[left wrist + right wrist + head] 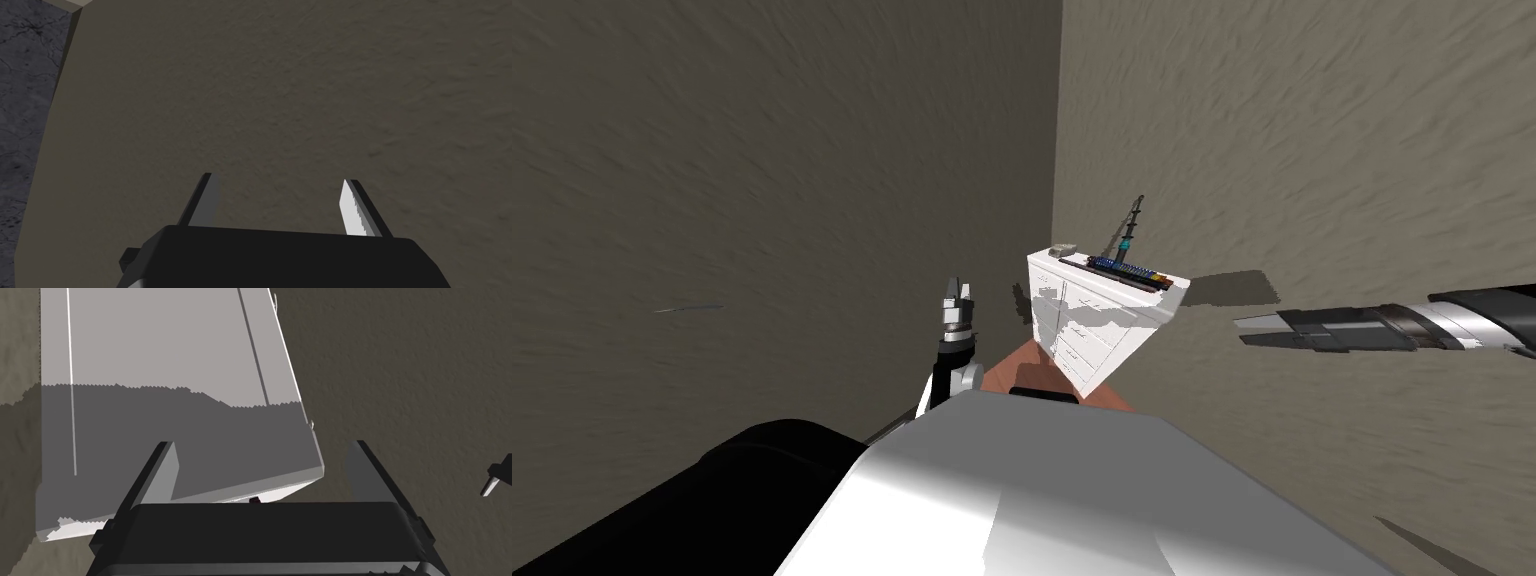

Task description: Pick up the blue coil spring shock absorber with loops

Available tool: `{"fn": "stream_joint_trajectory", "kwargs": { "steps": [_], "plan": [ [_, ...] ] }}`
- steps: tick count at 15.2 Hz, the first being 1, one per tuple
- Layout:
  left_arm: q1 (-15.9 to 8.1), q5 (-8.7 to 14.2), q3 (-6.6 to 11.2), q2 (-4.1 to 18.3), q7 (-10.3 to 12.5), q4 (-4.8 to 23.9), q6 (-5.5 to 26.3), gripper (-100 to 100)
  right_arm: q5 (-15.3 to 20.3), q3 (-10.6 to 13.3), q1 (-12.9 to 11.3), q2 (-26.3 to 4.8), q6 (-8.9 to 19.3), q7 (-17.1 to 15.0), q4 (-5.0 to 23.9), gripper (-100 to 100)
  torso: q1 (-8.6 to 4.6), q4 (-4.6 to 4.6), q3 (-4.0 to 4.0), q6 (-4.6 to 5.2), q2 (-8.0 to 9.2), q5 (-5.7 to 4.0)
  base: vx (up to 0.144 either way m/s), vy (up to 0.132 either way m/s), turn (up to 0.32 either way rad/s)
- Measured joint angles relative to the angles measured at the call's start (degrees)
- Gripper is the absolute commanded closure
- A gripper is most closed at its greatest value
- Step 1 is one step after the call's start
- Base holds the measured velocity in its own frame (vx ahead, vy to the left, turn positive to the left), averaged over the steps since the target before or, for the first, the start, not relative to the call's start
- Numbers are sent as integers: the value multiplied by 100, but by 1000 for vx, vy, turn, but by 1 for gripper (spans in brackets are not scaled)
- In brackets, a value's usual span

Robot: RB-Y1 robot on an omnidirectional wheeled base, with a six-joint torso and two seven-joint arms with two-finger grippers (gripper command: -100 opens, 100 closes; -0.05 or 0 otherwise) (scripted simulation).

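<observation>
Hanging spread wide and grasping nothing, my right gripper (1245, 331) points in from the side toward a white counter (1102, 320) with drawer fronts, which stands in the corner of two drab walls. The blue coil spring shock absorber (1122, 266) lies lengthwise along the counter's top, beyond my right fingertips and well apart from them. Seen from my head, it sits between my two grippers. Just behind it a thin dark rod (1129, 232) with a teal section leans upward. A small grey disc (1062, 249) rests at the end of the top farthest from my right fingers.

From my right wrist, the counter's plain side panel (175, 348), half in shadow, lies close ahead of the right fingers (165, 468).

My left gripper (958, 290) is raised on the other side of the counter, near its drawer fronts and not touching them. Its fingers (350, 210) are released too and carry nothing.
</observation>
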Motion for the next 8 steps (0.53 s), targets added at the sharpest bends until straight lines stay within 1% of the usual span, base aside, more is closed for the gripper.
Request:
{"fn": "stream_joint_trajectory", "kwargs": {
  "steps": [1,2,3,4,5,7,8],
  "plan": [
    [0,0,0,0,0,0,0,0,149,6,-159,41,-10,-97,-19,-100,-2,2,5,2,8,-1,2,4,-10],
    [0,0,0,0,0,0,0,0,265,16,-253,73,-12,-171,-32,-100,-4,4,9,2,16,-2,28,18,119],
    [-1,0,0,0,0,0,0,0,477,82,-441,58,-31,-307,-2,-100,0,3,8,-3,12,0,54,16,140],
    [-1,0,0,0,0,0,0,0,465,56,-323,-75,-69,-367,100,-100,2,1,3,-3,4,1,51,4,50],
    [0,0,0,0,0,0,0,0,364,-4,-136,-234,-102,-339,189,-100,1,0,1,-2,1,1,67,4,117],
    [0,0,0,0,0,0,0,0,367,-16,-2,-521,-194,-408,391,-100,2,-3,-7,-4,-12,1,72,14,84],
    [0,0,0,0,0,0,0,0,395,-1,-9,-627,-221,-442,433,-100,5,-3,-6,-2,-10,1,79,19,118]
  ]
}}
